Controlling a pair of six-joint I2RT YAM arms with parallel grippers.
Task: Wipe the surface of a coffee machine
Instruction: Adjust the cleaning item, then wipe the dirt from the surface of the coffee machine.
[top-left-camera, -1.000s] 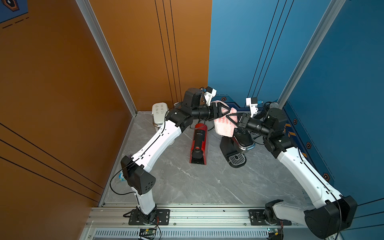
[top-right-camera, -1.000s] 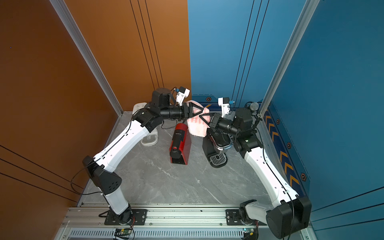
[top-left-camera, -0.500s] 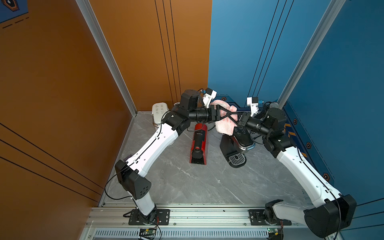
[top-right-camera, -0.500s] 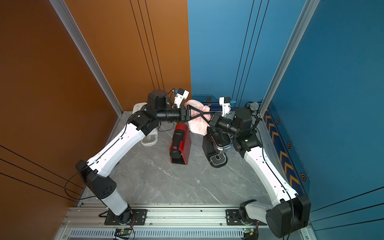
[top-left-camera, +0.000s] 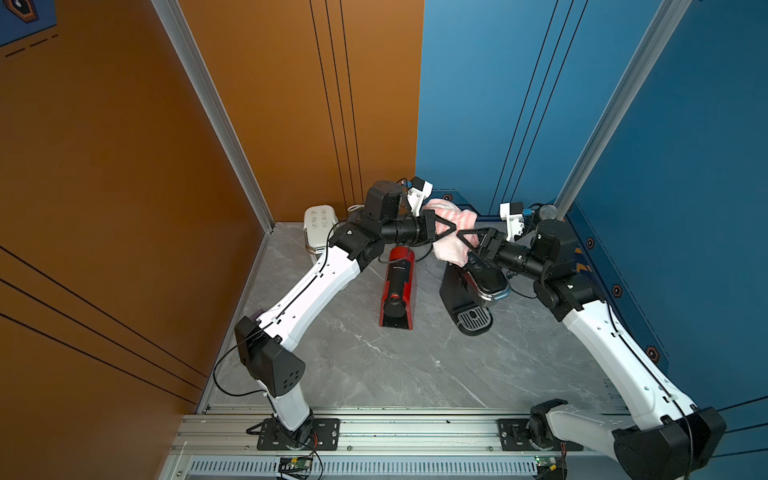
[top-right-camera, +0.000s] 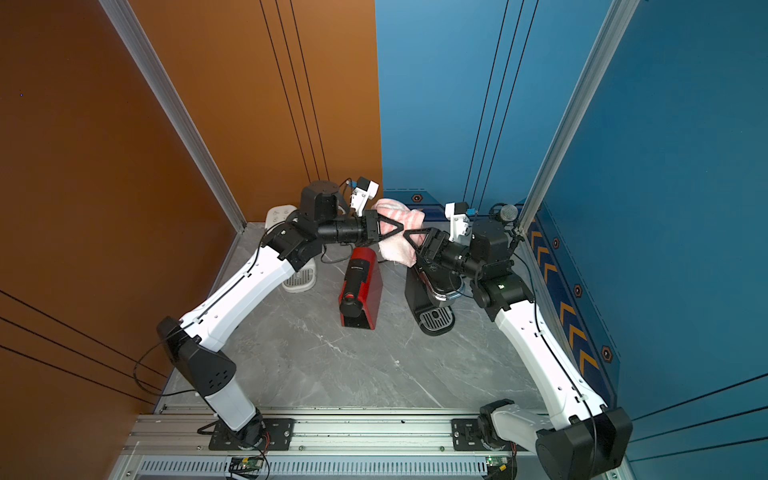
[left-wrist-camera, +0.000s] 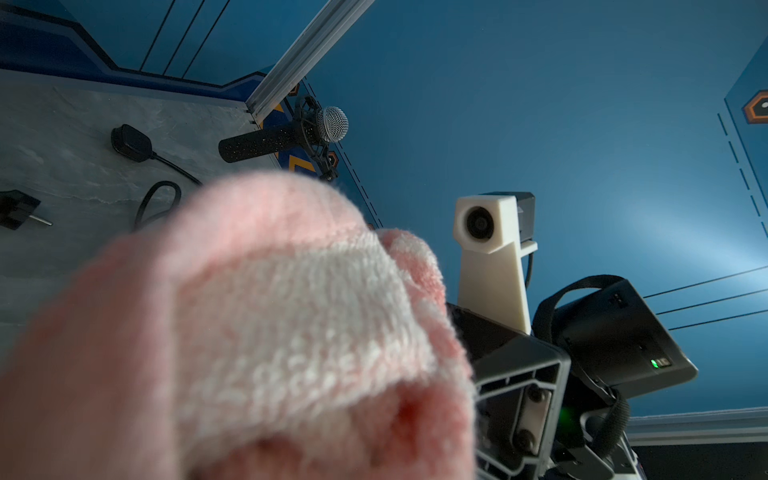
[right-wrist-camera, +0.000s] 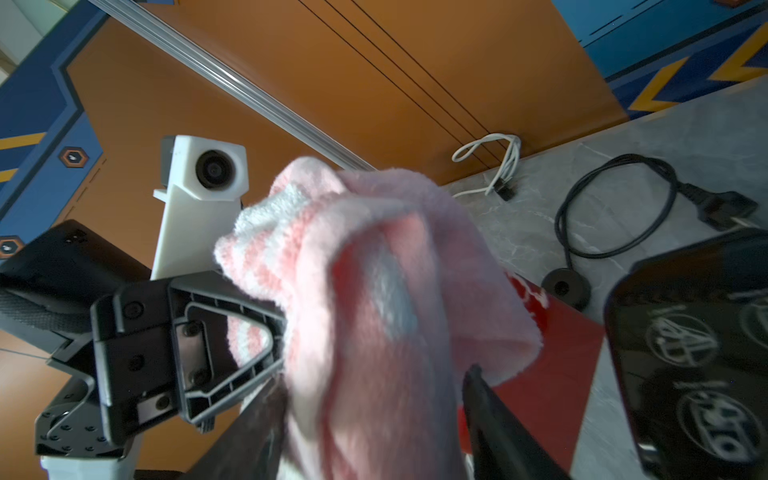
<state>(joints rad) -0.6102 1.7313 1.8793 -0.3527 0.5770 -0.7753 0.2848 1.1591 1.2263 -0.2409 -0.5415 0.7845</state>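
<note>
Left arm: I have it rising from the front rail with the elbow bent and the forearm level, pointing across at the other arm.
Left gripper (top-left-camera: 451, 227): fingers together, clamped on the pink-and-white striped terry towel (top-left-camera: 449, 249), which fills my left wrist view.
Right arm: bent the same way, wrist level, pointing back at the left one.
Right gripper (top-left-camera: 467, 239): fingers (right-wrist-camera: 498, 424) apart, with the towel hanging between them in my right wrist view. Its tips almost meet the left gripper's.
Towel: up off the grey marble-look desk (top-left-camera: 374, 374), bunched over the left gripper and drooping toward the back of the black machine. I cannot tell whether it touches.
Black coffee machine with chrome trim (top-left-camera: 453, 286): upright under the right gripper and wrist, round drip tray to the front.
Red narrow capsule coffee machine (top-left-camera: 398, 286): upright beside the black one, below the two grippers and apart from the towel.
White coffee machine (top-left-camera: 318, 224): back-left corner, partly hidden by the left forearm.
Around: a black microphone (top-left-camera: 547, 212) on the back-right post, and a black power cable (right-wrist-camera: 725, 205) looped on the desk behind the machines.
</note>
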